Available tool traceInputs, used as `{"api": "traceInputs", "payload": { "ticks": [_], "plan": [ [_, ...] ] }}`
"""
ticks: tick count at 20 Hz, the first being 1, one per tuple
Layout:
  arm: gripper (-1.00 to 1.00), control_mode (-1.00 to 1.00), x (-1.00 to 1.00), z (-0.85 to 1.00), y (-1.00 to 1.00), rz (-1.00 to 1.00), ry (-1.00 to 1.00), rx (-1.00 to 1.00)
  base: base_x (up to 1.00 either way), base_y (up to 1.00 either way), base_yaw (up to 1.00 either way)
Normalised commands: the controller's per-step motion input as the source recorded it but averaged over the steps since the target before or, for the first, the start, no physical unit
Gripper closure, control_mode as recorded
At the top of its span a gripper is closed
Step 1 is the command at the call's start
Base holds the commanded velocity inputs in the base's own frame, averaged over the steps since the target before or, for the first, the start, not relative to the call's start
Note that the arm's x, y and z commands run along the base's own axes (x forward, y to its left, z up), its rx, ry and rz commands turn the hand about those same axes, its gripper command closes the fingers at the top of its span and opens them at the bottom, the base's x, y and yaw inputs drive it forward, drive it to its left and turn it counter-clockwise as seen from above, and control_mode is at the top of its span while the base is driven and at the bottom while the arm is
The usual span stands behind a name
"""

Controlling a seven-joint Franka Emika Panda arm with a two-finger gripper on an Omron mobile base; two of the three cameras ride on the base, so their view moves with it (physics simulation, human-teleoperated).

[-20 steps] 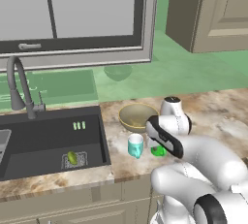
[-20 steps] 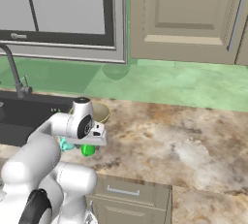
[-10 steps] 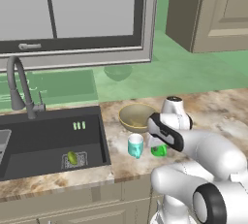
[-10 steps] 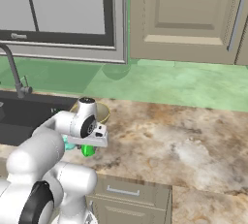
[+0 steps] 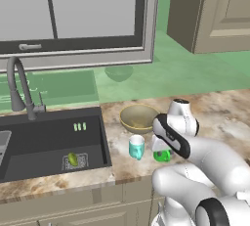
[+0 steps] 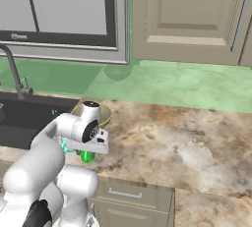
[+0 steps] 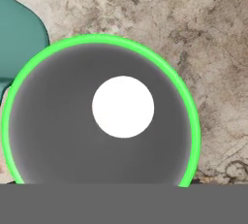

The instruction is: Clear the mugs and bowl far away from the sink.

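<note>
The green mug (image 5: 162, 155) stands upright on the counter directly beneath the gripper (image 5: 160, 145), well right of the sink (image 5: 49, 142). The hand view looks straight down its mouth, so its long axis runs vertically, in line with the gripper. The teal mug (image 5: 136, 147) sits just left of it and the bowl (image 5: 138, 117) behind. The mug has a thin, glossy round rim, and the counter is mottled stone. I cannot tell how the jaws stand.
</note>
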Motion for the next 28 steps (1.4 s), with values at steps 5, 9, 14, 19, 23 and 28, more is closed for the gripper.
{"api": "traceInputs", "payload": {
  "ticks": [5, 9, 14, 19, 23, 28],
  "plan": [
    [1.00, -1.00, -0.32, -0.22, 0.05, 0.00, -0.04, 0.00, 0.00, 0.00, 0.00],
    [1.00, -1.00, -0.28, -0.63, 0.05, 0.00, -0.07, 0.00, 0.00, 0.00, 0.00],
    [1.00, -1.00, 0.01, -0.97, 0.00, 0.00, -0.14, -0.07, 0.00, 0.00, 0.00],
    [1.00, -1.00, 0.10, -0.66, 0.00, 0.01, -0.27, -0.09, 0.00, 0.00, 0.00],
    [1.00, -1.00, 0.11, -0.23, 0.00, 0.00, -0.58, -0.04, 0.00, 0.00, 0.00],
    [1.00, -1.00, -0.17, -0.86, -0.08, 0.00, -0.44, 0.00, 0.00, 0.00, 0.00]
  ]
}}
